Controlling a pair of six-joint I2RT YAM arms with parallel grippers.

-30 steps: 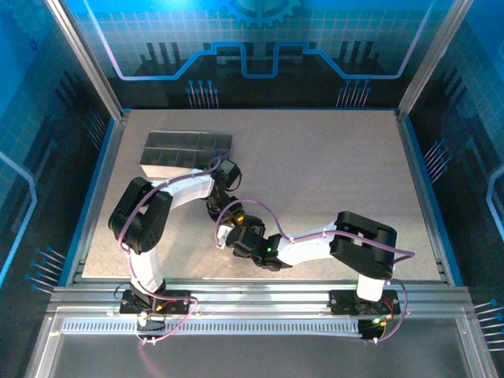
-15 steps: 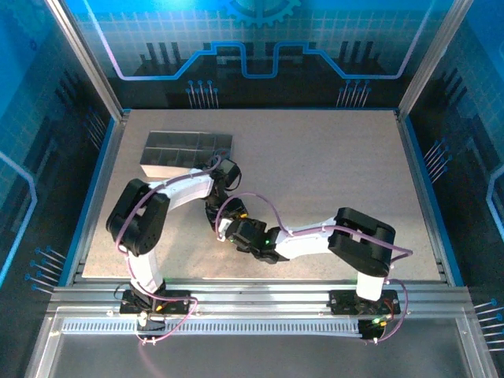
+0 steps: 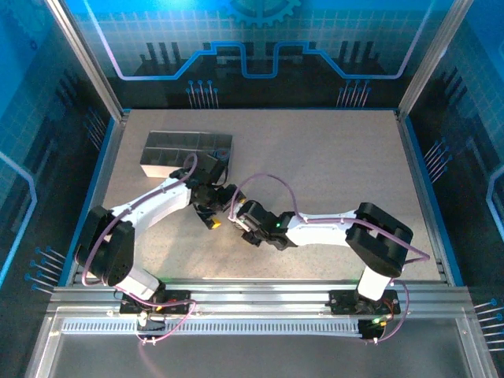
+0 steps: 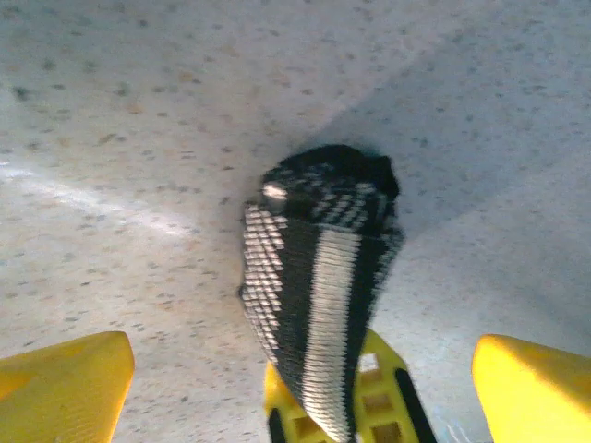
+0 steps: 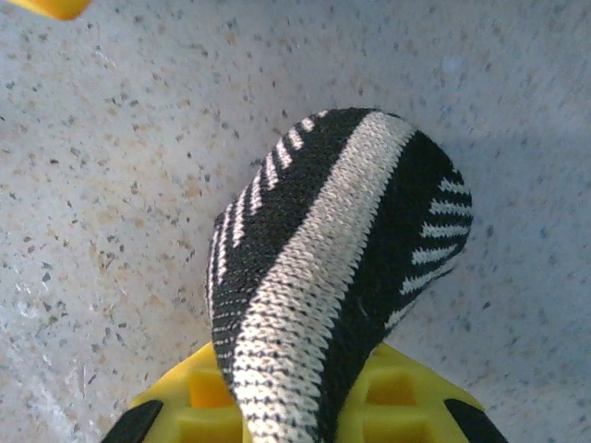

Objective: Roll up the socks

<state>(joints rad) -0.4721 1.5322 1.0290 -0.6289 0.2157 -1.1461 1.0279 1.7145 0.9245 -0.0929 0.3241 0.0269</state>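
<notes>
Near table [image 3: 331, 157] centre, reaching inward with both arms, wrists close. Clamping sock [image 5: 342, 240] in right gripper [image 5: 295, 401]; holding left gripper [image 4: 297, 378] wide, released.

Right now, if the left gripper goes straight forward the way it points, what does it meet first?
Most likely the black striped sock. It sits centred ahead of the open left gripper, pinched by the right gripper. The table lies behind the sock, but how far behind is unclear.
</notes>
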